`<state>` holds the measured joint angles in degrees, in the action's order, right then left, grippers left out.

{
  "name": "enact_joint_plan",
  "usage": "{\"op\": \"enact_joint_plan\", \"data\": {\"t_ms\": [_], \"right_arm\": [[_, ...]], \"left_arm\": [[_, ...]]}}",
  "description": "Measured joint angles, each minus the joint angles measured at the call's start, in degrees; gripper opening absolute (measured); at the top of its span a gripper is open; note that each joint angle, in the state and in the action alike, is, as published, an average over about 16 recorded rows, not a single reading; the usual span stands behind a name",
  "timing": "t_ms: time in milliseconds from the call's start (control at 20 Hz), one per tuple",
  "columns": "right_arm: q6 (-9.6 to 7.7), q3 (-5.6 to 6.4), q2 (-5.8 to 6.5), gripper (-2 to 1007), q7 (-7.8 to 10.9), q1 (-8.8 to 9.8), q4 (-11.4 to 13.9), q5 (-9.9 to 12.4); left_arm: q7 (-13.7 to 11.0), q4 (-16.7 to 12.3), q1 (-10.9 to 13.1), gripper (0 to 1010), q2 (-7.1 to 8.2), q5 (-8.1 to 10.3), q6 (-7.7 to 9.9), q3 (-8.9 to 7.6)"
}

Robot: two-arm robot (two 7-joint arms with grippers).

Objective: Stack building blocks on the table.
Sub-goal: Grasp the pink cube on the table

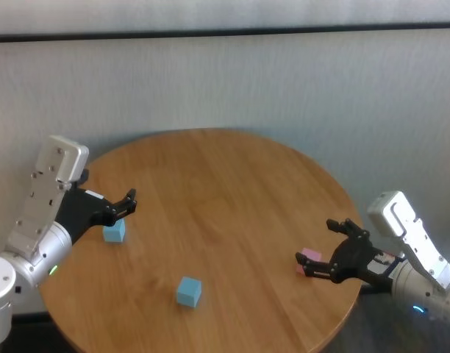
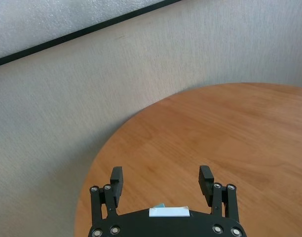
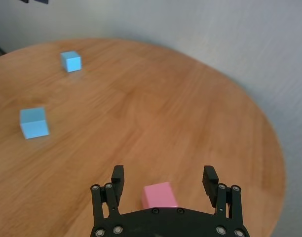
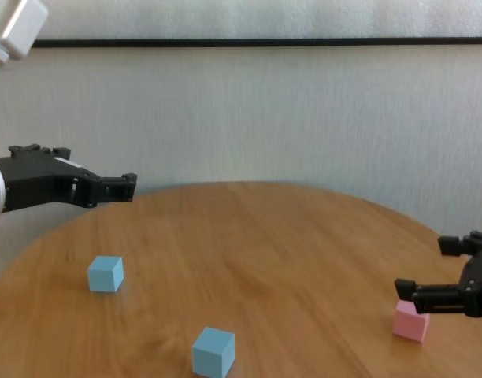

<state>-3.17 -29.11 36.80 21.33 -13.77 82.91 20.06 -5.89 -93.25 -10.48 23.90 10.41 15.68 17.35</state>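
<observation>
Three building blocks lie apart on the round wooden table. One light blue block sits at the left, and my left gripper hovers open above and just behind it. A second light blue block rests near the front middle. The pink block is at the right. My right gripper is open above it, jaws wide and not closed on it.
A pale wall stands close behind the table. The tabletop's curved edge runs just beside the pink block on the right. The far light blue block shows across the table in the right wrist view.
</observation>
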Motion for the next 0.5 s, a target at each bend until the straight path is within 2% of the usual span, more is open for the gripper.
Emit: {"op": "enact_joint_plan", "data": {"t_ms": [500], "right_arm": [[-3.08, 1.07, -0.84, 1004, 6.04, -1.32, -3.27, 2.89]], "left_arm": [[-0.04, 0.05, -0.06, 1003, 0.03, 0.02, 0.05, 0.06]]}}
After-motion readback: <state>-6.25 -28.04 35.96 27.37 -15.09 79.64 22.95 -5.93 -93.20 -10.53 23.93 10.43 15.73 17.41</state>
